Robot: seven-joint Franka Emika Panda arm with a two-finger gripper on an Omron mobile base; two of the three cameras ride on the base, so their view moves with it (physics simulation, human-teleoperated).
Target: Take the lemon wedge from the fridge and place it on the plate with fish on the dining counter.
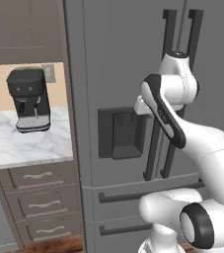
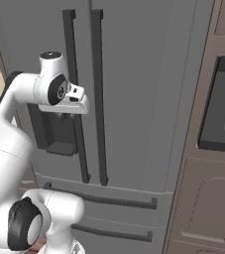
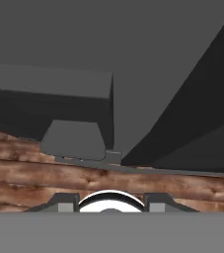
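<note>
Lemon wedge isn't visible; presumably inside the fridge point(image 1: 123, 74), a tall grey French-door unit w/ both doors shut; two dark vertical bar handles point(image 2: 70, 94) run down the centre seam; dispenser recess point(image 1: 121, 133) sits in the left door; drawers below. White arm stands in front; its hand is held level beside the left-door handle at about dispenser height, pointing down; gripper point(image 2: 64, 116) sits just under the hand, tips looking close to or against the handle, but contact can't be confirmed. Finger tips point(image 3: 64, 201) peek up in hand view, moderately apart w/ nothing between them. Step in hand, by my judgement: get the door open. To do it well: centre the bar between the fingers, close firmly, then pull along the door's arc, not straight back. Left of fridge: marble worktop point(image 1: 15, 143) w/ black coffee machine point(image 1: 29, 99); right: built-in oven point(image 2: 223, 106).
</note>
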